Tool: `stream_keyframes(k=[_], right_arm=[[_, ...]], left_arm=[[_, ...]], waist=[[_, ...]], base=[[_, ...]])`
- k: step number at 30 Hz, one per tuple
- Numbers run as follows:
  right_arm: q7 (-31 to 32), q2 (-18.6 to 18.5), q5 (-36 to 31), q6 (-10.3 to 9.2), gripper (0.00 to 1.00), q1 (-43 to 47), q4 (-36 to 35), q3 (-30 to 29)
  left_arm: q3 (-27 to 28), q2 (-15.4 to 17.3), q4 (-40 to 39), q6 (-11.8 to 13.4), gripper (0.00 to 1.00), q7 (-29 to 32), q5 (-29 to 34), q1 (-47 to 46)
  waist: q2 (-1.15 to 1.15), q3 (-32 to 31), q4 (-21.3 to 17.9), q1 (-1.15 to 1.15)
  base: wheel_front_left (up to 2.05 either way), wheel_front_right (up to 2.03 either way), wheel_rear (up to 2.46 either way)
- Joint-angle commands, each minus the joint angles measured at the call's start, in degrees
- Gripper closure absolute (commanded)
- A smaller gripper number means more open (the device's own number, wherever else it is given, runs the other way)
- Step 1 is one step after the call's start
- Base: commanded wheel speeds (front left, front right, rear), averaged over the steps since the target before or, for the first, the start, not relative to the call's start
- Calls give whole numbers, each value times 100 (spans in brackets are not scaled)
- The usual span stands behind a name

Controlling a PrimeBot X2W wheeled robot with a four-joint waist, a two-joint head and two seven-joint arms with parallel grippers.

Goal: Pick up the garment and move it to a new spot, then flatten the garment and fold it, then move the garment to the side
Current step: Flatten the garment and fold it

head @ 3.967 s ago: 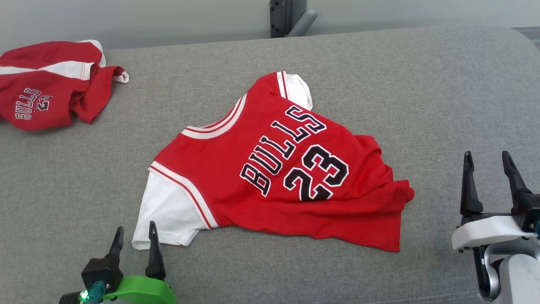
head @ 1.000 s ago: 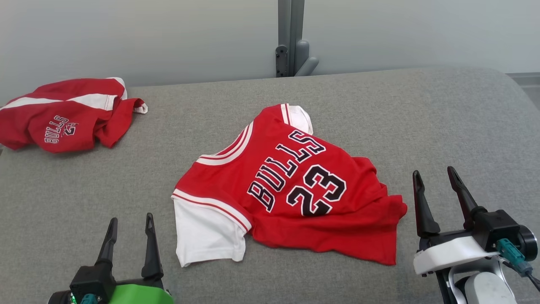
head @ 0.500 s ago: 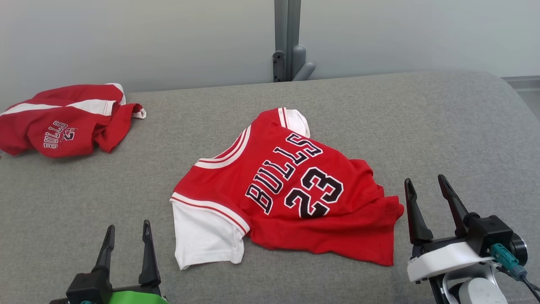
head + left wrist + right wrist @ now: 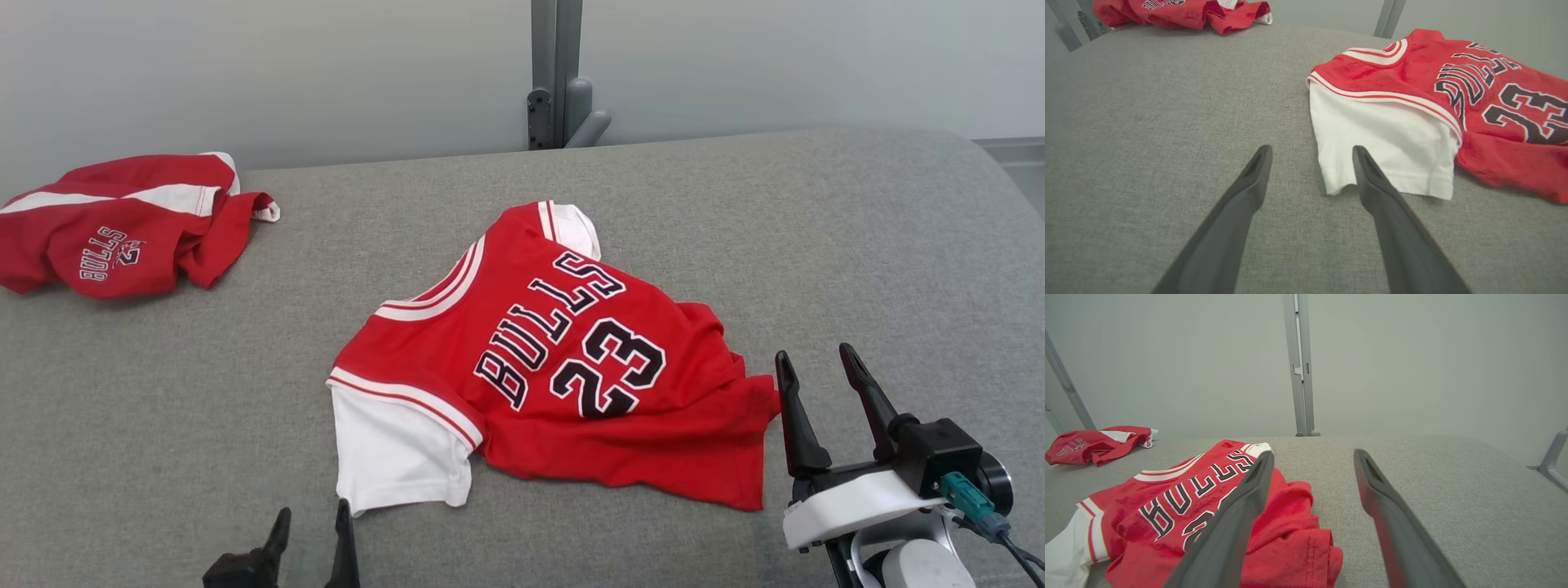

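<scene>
The garment (image 4: 555, 359) is a red "BULLS 23" jersey with white sleeves, lying rumpled and face up in the middle of the grey padded surface (image 4: 163, 392). My left gripper (image 4: 310, 523) stands open at the bottom edge, just in front of the near white sleeve (image 4: 392, 449). In the left wrist view the left gripper (image 4: 1311, 149) has its right finger (image 4: 1372, 183) overlapping the corner of the sleeve (image 4: 1380, 143). My right gripper (image 4: 814, 353) is open beside the jersey's crumpled red hem. In the right wrist view the right gripper (image 4: 1314, 452) points past the hem (image 4: 1298, 539), empty.
A second red garment (image 4: 122, 224) lies bunched at the far left back of the surface. A grey metal post (image 4: 555, 73) stands behind the back edge against a pale wall. Bare grey surface stretches to the right of the jersey.
My left gripper has sunk toward the bottom of the head view and shifted right, closer to the white sleeve. The right gripper has edged slightly left toward the hem. Both stay open.
</scene>
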Motion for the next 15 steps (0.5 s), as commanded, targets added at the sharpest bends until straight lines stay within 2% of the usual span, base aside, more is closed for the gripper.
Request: stream_keyframes(k=[1,8,13,14,15], right_arm=[[-13,-10,-38,-10,0,-41,25,0],[-13,-10,-62,-10,0,-124,78,-15],[-13,-9,-111,-10,0,-153,126,-28],[-13,-9,-129,-10,0,-150,144,-27],[-13,-9,-131,-10,0,-145,159,-24]], left_arm=[[-96,8,231,-26,0,76,-148,-218],[-365,12,1105,47,0,200,-836,-766],[-462,12,1577,94,0,213,-1102,-1089],[-476,12,1668,91,2,207,-1140,-1142],[-492,12,1749,88,15,220,-1168,-1190]], waist=[[38,44,-19,0],[38,200,-124,0],[38,322,-224,0],[38,343,-241,0],[38,367,-257,0]], base=[[0,0,0],[0,0,0],[0,0,0],[0,0,0],[0,0,0]])
